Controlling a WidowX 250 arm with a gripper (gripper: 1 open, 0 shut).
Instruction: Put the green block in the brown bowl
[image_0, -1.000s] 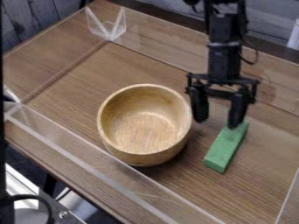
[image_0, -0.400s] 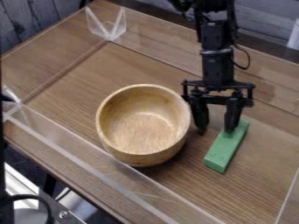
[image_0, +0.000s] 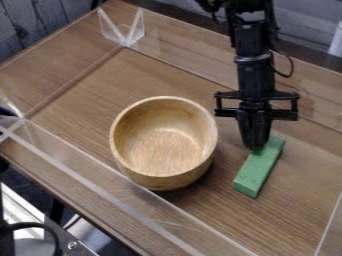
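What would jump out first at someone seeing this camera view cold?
Probably the round tan wooden bowl, large and pale, near the middle of the view with its opening facing up. Next, the bright green block lying on the wooden table to the right of the bowl in the picture. Above the block's far end, the black gripper reaches down, its fingers close together.

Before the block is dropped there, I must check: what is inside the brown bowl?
The round tan wooden bowl shows only its bare light floor and far inner wall; nothing lies in the visible part. The steep near wall's inner side is hidden by its rim.
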